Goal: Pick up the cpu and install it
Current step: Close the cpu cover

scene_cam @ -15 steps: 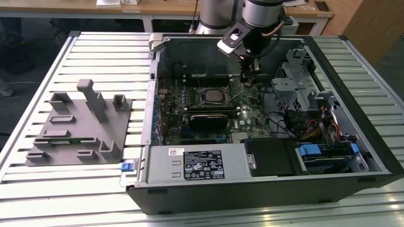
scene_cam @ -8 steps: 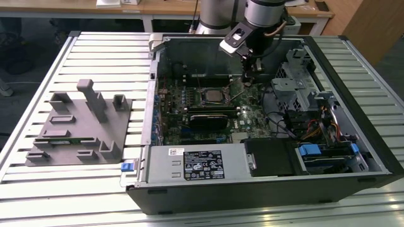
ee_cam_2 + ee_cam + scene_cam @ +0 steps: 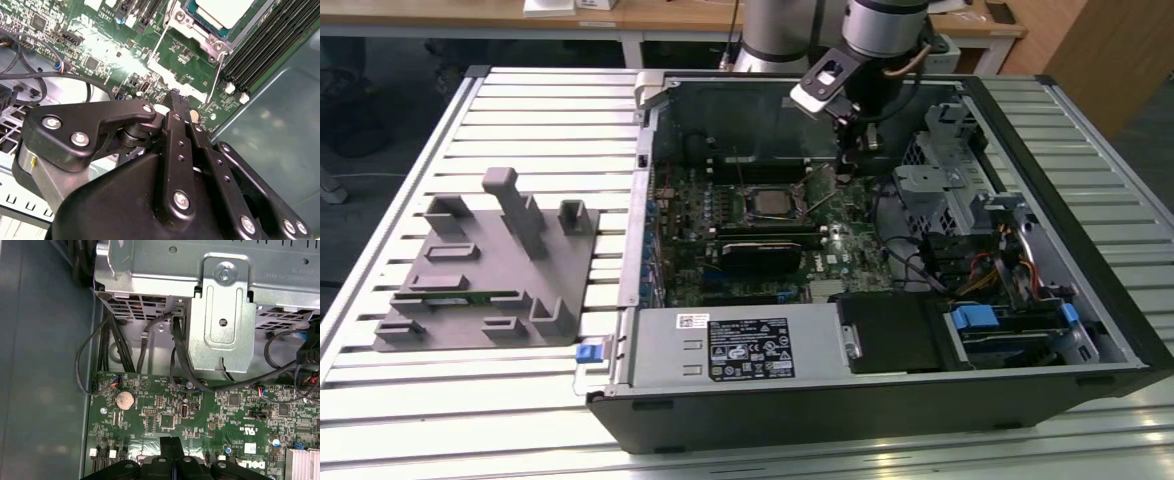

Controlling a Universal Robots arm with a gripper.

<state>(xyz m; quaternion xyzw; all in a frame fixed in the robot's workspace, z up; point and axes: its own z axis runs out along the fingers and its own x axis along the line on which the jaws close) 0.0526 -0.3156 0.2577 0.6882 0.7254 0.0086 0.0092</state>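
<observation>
Gripper (image 3: 172, 441): fingertips pressed together, holding nothing, above board (image 3: 165, 412); cpu (image 3: 769, 203): lying in socket (image 3: 736, 204), near gripper

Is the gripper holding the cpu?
No, the cpu lies in the socket, apart from the shut gripper.

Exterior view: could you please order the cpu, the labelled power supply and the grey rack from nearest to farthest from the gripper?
1. cpu, in its socket beside the gripper
2. power supply, case's near edge
3. grey rack, outside the case, exterior view's left
</observation>
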